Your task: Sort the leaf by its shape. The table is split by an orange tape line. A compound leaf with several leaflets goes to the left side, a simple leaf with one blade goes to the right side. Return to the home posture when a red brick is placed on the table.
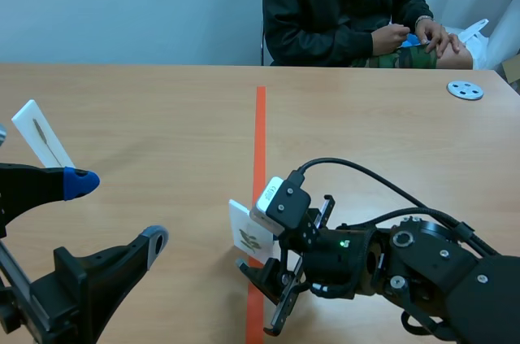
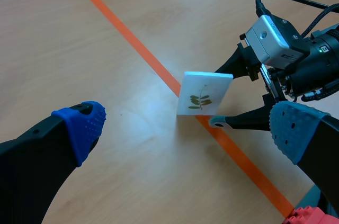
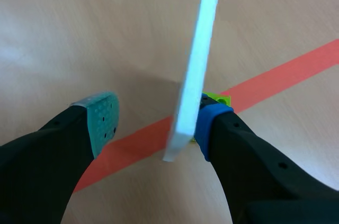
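wooden table (image 1: 146,100) fills the scene view, an orange tape line (image 1: 260,132) running up its middle. at low centre my right pincer (image 3: 156,123) stands wide around a white card (image 2: 204,94). the card is on edge on the tape, nearly upright, touching only the blue pad (image 3: 212,121); the teal pad (image 3: 103,118) is apart. my left pincer (image 1: 118,212), lower left, gapes wide and is less near. only the left wrist view shows the card's face: a compound leaf (image 2: 199,99), so i judge it goes left. a red studded corner (image 2: 307,216) shows there alone.

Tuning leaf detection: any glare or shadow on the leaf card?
Left wrist view: pale sheen on the table beside the leaf card, leaf readable. Right wrist view: card edge-on, soft shadow beside it. Scene view: even light, no glare.
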Available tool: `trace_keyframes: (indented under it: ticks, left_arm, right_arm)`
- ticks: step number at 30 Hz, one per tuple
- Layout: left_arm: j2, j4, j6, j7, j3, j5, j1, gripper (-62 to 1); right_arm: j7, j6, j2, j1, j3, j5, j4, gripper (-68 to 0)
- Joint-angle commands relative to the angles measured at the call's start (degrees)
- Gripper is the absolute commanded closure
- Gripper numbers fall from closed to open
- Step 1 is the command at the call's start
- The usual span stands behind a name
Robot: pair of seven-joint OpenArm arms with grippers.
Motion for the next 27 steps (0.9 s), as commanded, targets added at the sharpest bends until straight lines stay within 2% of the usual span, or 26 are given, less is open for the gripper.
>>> trace_keyframes:
  ticks: [1, 4, 11, 16, 20, 24, 27]
  left_arm:
    - [0.0, 0.3, -0.3, -0.8, -0.3, -0.7, 0.0, -62.3]
    - [0.0, 0.3, -0.3, -0.8, -0.3, -0.7, 0.0, -62.3]
    - [0.0, 0.3, -0.3, -0.8, -0.3, -0.7, 0.0, -62.3]
    - [0.0, 0.3, -0.3, -0.8, -0.3, -0.5, -0.1, -62.3]
    - [0.0, 0.3, -0.3, -0.8, -0.3, -0.5, 0.0, -62.3]
    - [0.0, 0.3, -0.3, -0.8, -0.3, -0.5, 0.0, -62.3]
    - [0.0, 0.3, -0.3, -0.8, -0.3, -0.5, 0.0, -62.3]
  right_arm:
    - [0.8, -0.8, -0.1, 0.7, 0.0, 0.6, 1.0, -27.0]
    - [0.9, -1.8, -0.1, 0.7, 0.0, 0.6, 1.0, -23.6]
    - [0.9, -1.8, 0.0, 0.7, 0.0, 0.6, 1.0, -9.8]
    - [1.3, -2.0, 0.0, 0.7, 0.1, 0.6, 1.0, -3.2]
    - [2.3, -1.9, 0.1, 0.7, 1.9, 0.7, 2.1, -3.0]
    - [-0.2, -1.5, 0.9, 0.7, 5.7, 0.9, 6.3, -3.0]
    - [-2.4, -1.5, 1.4, -0.1, 10.6, 3.5, 9.6, -3.0]
